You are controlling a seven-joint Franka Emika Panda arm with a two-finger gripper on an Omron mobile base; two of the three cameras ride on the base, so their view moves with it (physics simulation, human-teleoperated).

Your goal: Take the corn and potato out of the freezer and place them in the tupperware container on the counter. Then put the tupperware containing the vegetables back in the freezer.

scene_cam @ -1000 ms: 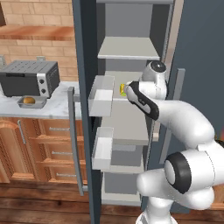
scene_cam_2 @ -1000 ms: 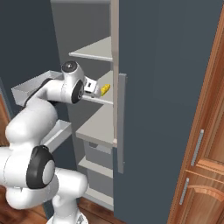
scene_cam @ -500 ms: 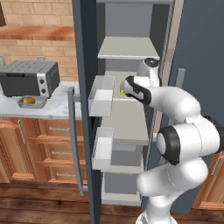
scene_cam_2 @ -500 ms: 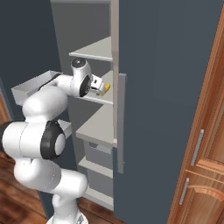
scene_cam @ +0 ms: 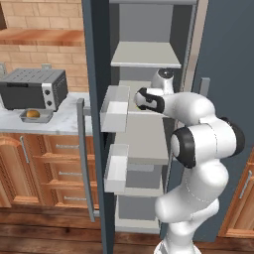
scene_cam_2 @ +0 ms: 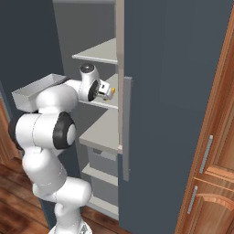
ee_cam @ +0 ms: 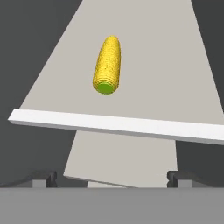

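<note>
The freezer stands open, its pale shelves and white door bins exposed, next to the marbled counter, where a dark toaster oven sits with the small grey tupperware container just in front of it, a golden-brown potato lying inside. The white arm reaches in at the middle shelf, and its gripper is held with jaws spread wide and empty, short of the shelf's front edge. The corn lies on that shelf, well apart from the fingertips, its green stub end toward the hand.
</note>
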